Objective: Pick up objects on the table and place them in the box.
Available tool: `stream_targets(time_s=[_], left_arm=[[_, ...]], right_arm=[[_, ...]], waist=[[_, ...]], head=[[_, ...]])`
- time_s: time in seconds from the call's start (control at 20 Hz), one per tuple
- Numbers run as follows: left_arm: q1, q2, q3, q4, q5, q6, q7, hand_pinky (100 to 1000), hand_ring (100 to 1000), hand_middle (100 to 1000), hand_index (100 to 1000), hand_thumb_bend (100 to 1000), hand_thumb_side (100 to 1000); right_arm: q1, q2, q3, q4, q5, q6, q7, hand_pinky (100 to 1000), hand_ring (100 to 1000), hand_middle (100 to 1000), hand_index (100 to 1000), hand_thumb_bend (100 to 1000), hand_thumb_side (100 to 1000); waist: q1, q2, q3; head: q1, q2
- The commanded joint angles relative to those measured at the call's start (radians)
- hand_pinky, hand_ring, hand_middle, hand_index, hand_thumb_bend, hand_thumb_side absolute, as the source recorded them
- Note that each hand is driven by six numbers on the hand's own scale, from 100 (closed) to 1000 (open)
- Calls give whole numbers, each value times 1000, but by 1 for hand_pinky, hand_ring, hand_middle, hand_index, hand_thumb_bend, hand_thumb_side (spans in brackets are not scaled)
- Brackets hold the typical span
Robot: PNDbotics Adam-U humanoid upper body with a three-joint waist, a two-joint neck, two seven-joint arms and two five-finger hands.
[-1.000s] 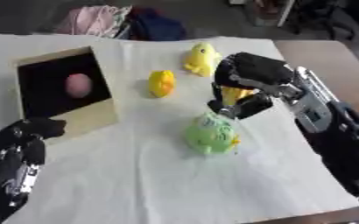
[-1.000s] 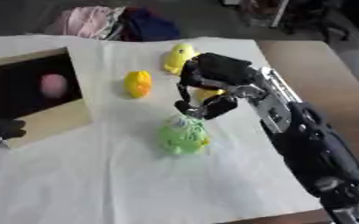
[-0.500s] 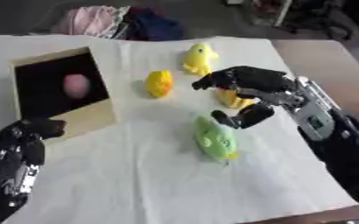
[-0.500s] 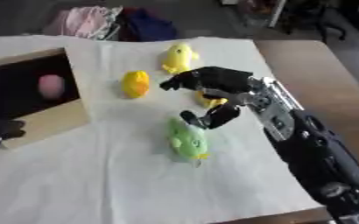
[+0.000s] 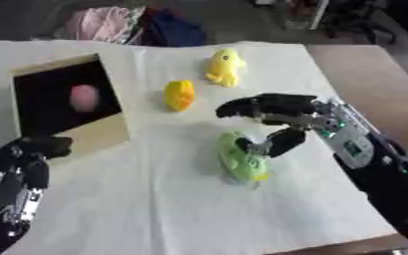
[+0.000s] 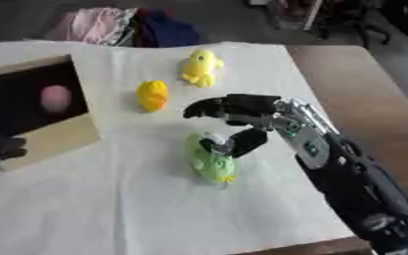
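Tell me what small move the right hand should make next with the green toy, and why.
Probably close the fingers down onto the green toy. The right hand is spread open above it, with only the thumb touching its side, so the toy isn't gripped yet and lies on the white cloth, apart from the box.

A workroom or lab, it seems: a counter point(image 5: 155, 209) under a white cloth, a bare floor point(image 5: 33, 20) behind, heaped clothes point(image 5: 103, 25), and chair legs point(image 6: 364, 25).
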Motion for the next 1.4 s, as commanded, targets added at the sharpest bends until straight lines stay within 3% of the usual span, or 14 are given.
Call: stream_targets(time_s=[0.05, 0.25, 0.55, 0.7, 0.8, 1.05, 1.2, 1.35, 1.4], left_arm=[[-5, 10, 3, -19, -4, -2, 0, 792, 796, 660, 719, 100, 545], [-6, 11, 1, -19, -5, -2, -2, 792, 796, 660, 720, 100, 544], [-6, 12, 1, -21, -5, -3, -2, 792, 796, 660, 720, 100, 544], [-6, 12, 1, -21, -6, -3, -2, 792, 796, 660, 720, 100, 544], [-6, 11, 2, -21, -7, -3, -2, 792, 796, 660, 720, 100, 544], [-6, 9, 3, -21, -9, -3, 0, 792, 796, 660, 720, 100, 543], [-6, 8, 3, -20, -10, -2, 0, 792, 796, 660, 720, 100, 543], [-6, 7, 3, -19, -11, -2, 1, 792, 796, 660, 720, 100, 543], [-6, 6, 3, -19, -11, -2, 1, 792, 796, 660, 720, 100, 543]], right_arm=[[2, -58, 3, -54, -44, -317, 329, 780, 884, 995, 1000, 100, 823], [24, -81, 15, -91, -16, -317, 330, 798, 905, 1000, 1000, 100, 842], [45, -88, 41, -106, 87, -317, 330, 808, 910, 1000, 1000, 100, 702], [51, -86, 46, -103, 123, -317, 330, 802, 900, 1000, 1000, 100, 592], [54, -81, 44, -92, 149, -317, 325, 787, 880, 991, 1000, 100, 419], [55, -60, 31, -31, 229, -317, 259, 699, 769, 864, 1000, 100, 421], [54, -48, 29, 1, 272, -317, 190, 637, 696, 772, 936, 100, 416], [52, -41, 32, 15, 295, -317, 107, 519, 552, 571, 722, 100, 378], [52, -40, 33, 17, 299, -317, 81, 506, 541, 551, 702, 100, 373]], waist=[[7, -14, -3], [6, -14, -3], [7, -12, -2], [8, -11, -2], [8, -10, -2], [9, -8, -1], [9, -7, 0], [9, -6, 0], [9, -6, 0]], head=[[-3, -4], [-4, -3], [-7, -4], [-8, -4], [-8, -5], [-10, -6], [-11, -5], [-12, -4], [-12, -4]])
